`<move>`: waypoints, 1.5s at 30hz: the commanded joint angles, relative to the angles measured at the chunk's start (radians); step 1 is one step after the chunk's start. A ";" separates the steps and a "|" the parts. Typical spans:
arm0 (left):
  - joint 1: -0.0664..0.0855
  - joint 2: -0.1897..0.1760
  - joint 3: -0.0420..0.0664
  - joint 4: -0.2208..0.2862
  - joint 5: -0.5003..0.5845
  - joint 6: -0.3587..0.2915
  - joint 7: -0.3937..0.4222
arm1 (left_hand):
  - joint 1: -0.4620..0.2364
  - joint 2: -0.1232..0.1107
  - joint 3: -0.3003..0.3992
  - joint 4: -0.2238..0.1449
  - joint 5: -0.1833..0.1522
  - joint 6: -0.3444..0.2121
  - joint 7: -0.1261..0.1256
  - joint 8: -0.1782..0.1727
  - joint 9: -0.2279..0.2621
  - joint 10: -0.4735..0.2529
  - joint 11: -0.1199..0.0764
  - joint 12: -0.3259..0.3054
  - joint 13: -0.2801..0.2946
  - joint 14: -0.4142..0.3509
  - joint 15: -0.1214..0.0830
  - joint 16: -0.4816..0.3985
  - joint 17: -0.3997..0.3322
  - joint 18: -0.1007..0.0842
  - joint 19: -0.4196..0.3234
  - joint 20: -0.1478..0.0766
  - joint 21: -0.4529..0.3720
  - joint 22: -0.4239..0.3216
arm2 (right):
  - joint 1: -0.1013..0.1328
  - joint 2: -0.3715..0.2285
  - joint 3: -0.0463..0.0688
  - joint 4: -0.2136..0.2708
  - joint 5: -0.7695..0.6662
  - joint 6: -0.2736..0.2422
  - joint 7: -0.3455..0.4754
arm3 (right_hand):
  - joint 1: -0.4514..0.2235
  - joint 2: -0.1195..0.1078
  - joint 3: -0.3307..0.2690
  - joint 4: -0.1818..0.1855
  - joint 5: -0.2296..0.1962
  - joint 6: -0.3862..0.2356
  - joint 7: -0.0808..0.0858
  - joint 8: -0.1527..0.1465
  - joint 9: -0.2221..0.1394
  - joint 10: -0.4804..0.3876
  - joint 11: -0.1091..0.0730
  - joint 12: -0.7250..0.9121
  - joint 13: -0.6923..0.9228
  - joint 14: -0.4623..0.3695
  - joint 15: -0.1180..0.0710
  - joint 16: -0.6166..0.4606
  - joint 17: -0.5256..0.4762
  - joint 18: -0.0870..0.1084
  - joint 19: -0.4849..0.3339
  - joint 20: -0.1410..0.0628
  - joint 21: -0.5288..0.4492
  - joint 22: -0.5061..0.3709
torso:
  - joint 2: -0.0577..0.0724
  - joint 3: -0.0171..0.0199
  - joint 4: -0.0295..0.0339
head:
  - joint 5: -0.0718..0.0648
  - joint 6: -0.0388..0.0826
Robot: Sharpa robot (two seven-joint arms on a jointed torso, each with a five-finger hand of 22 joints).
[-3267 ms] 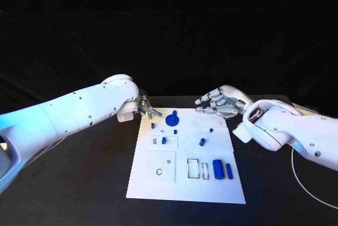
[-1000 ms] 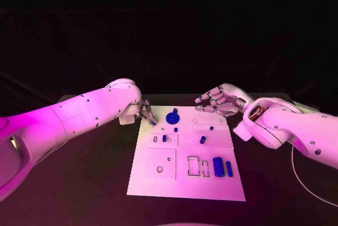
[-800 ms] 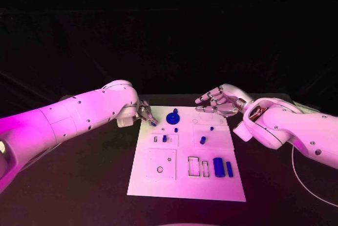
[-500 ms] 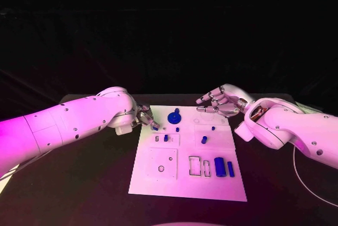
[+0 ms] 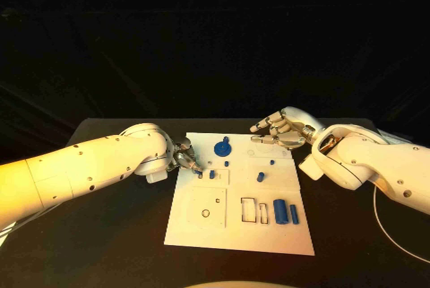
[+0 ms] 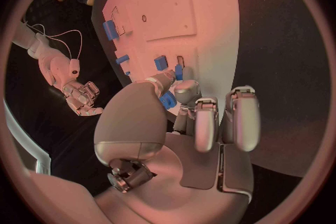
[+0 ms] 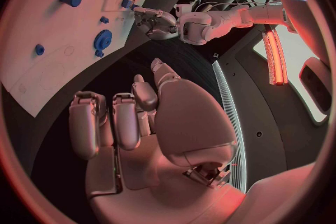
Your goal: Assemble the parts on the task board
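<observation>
The left hand (image 5: 186,157) has drawn back along the board's (image 5: 228,238) left edge, pinching a small blue part (image 6: 167,100) just beside a standing peg (image 5: 211,173). Seating it looks imminent. The right hand (image 5: 279,130), fingers curled on nothing, stays at the board's far right corner

The task board (image 5: 235,229) looks like a smooth, matt white plate of hard plastic. The parts (image 5: 279,210) on it are blue and look like plastic with a slight sheen. The table (image 5: 107,250) is black and matt. Both arms wear glossy white shells, and the left hand (image 5: 186,158) and right hand (image 5: 278,132) are silvery with a dull metallic finish.
</observation>
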 commanded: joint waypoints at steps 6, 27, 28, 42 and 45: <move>-0.009 0.013 0.000 0.004 -0.060 0.013 -0.011 | -0.008 -0.004 0.147 -0.141 0.005 0.009 -0.007 0.006 0.001 0.009 0.001 0.008 0.003 0.104 -0.004 0.003 0.263 -0.006 0.065 -0.003 0.006 0.197 | -0.002 0.002 0.000 0.000 -0.006 0.016 0.001 | 0.003 0.010 -0.002 -0.002 0.004 -0.001 0.001 0.005 0.001 -0.007 0.002 0.003 0.002 0.057 0.006 -0.004 0.049 0.008 -0.003 0.000 -0.005 0.042 | 0.001 0.0011 -0.0012 | 0.002 -0.007; -0.017 0.013 0.000 0.009 -0.089 0.088 -0.066 | -0.021 -0.015 0.169 -0.158 0.029 0.016 -0.008 0.009 -0.001 0.015 -0.001 0.004 -0.002 0.104 -0.005 0.003 0.263 -0.008 0.067 -0.004 0.010 0.201 | -0.002 0.000 0.000 0.001 -0.006 0.017 0.001 | 0.003 0.010 -0.002 -0.002 0.004 -0.001 0.001 0.005 0.001 -0.007 0.002 0.003 0.002 0.057 0.006 -0.004 0.049 0.008 -0.003 0.000 -0.005 0.042 | 0.000 0.0011 -0.0001 | 0.001 -0.018; -0.017 0.013 0.000 0.010 -0.090 0.092 -0.066 | -0.021 -0.015 0.169 -0.158 0.030 0.016 -0.008 0.009 -0.001 0.015 -0.001 0.004 -0.002 0.104 -0.005 0.003 0.263 -0.008 0.067 -0.004 0.010 0.201 | -0.002 0.000 0.000 0.001 -0.006 0.017 0.001 | 0.003 0.010 -0.002 -0.002 0.004 -0.001 0.001 0.005 0.001 -0.007 0.002 0.003 0.002 0.057 0.006 -0.004 0.049 0.008 -0.003 0.000 -0.005 0.042 | 0.000 0.0010 0.0000 | 0.001 -0.018; -0.017 0.017 0.000 0.012 -0.073 0.090 -0.070 | -0.032 -0.020 0.173 -0.160 0.041 0.020 -0.009 0.011 -0.001 0.020 -0.001 0.008 0.002 0.104 -0.005 0.003 0.263 -0.008 0.068 -0.004 0.012 0.203 | -0.003 0.001 0.000 0.001 -0.006 0.018 0.001 | 0.004 0.010 -0.003 -0.002 0.006 -0.001 0.001 0.005 0.001 -0.007 0.002 0.003 0.001 0.057 0.006 -0.005 0.048 0.008 -0.004 -0.001 -0.006 0.041 | 0.000 0.0018 -0.0005 | 0.001 -0.021; -0.017 0.021 0.000 0.010 -0.065 0.087 -0.076 | -0.049 -0.024 0.167 -0.155 0.042 0.027 -0.012 0.013 -0.001 0.026 -0.002 0.013 0.007 0.104 -0.005 0.003 0.263 -0.009 0.069 -0.004 0.014 0.204 | -0.003 0.000 0.000 0.002 -0.006 0.018 0.001 | 0.004 0.010 -0.003 -0.002 0.006 -0.001 0.001 0.005 0.001 -0.007 0.002 0.003 0.001 0.057 0.006 -0.005 0.048 0.008 -0.004 -0.001 -0.006 0.041 | 0.000 0.0025 0.0003 | 0.001 -0.022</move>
